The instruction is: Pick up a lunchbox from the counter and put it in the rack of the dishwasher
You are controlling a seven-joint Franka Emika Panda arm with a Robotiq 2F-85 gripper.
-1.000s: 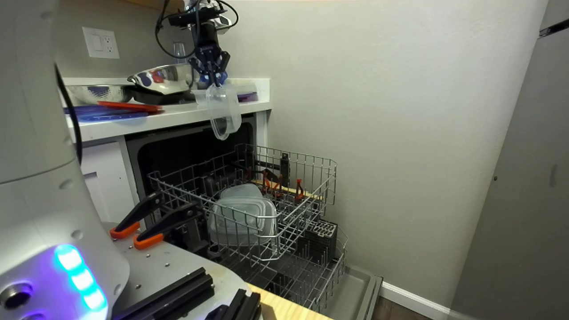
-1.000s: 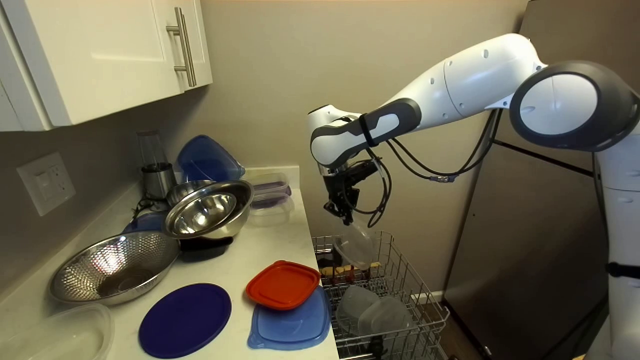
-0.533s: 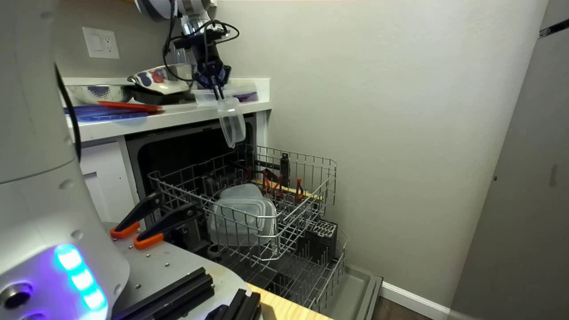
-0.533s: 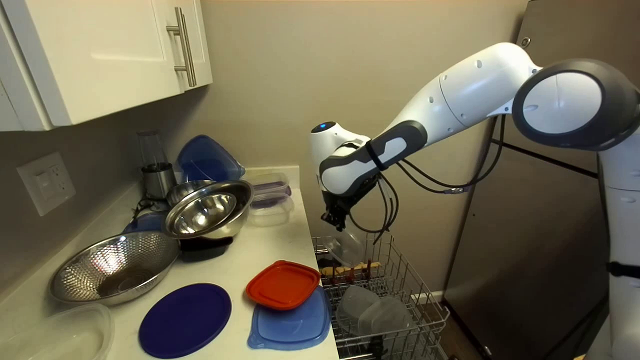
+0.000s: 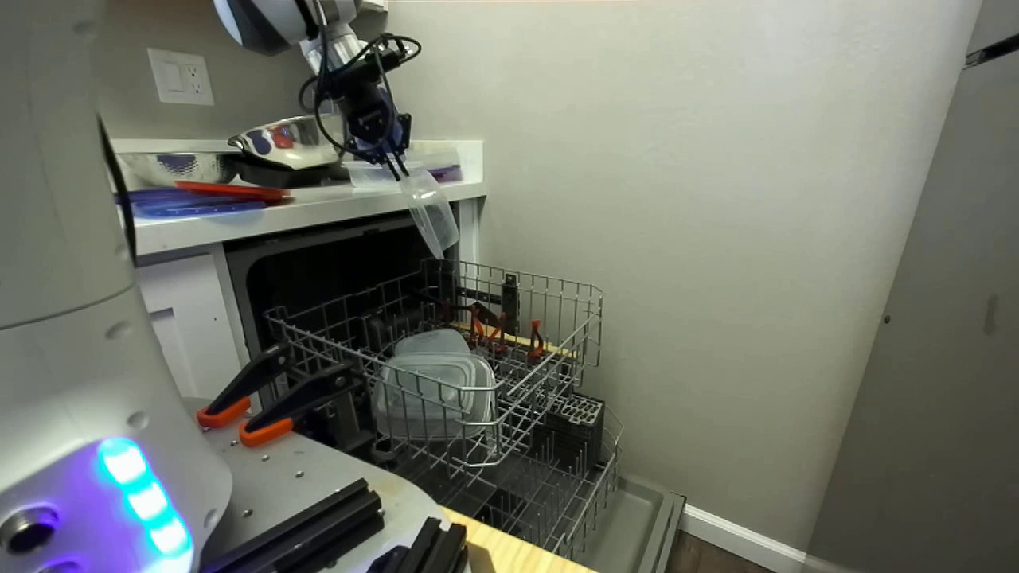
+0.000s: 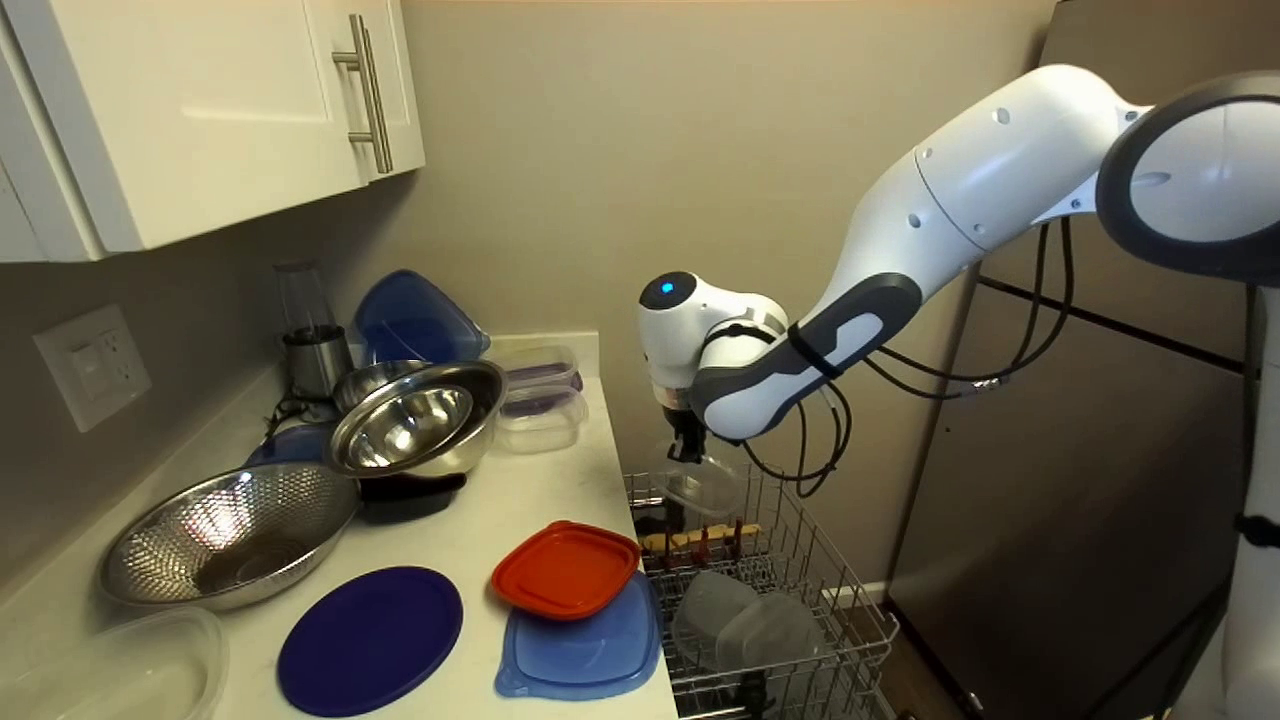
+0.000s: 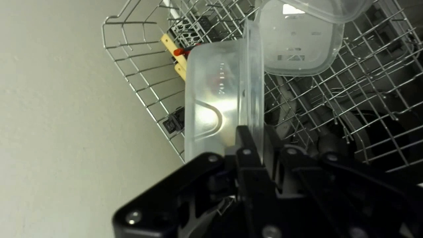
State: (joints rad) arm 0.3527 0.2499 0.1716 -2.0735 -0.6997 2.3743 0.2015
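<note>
Lunchbox (image 7: pixel 211 79) is up in the air rn, off the 3 o'clock edge of the worktop (image 6: pixel 560 485) in an exterior view and over the rack (image 5: pixel 557 278); wrist view shows wires below it. The pincer (image 7: pixel 256 132) is squeezed nearly together w/ the thin rim side between its fingers (image 7: pixel 246 138), nothing else in there AFAICT.

Handling, IMO: thin plastic, so v. light, a bit bendy, maybe slick if wet. Prob won't shatter, but too hard a squeeze might buckle the side. Rim's a decent spot to hold b/c it's likely the stiffest bit, tho w/ the grip at one end it could pivot if it clips a wire.

Orientation: wrist view has the long axis running approx 12 to 6, held at the 6 end, rim on the 3 side, the marked flat face toward 9. Lunchbox (image 5: pixel 430 211) hangs tilted in an exterior view, free end abt 5 o'clock from the pincer, mouth prob facing 8ish. Other tubs (image 7: pixel 299 46) sit in the rack, abt 2 o'clock from it in the wrist view. Can't tell the gap btwn its low end & the wires.
</note>
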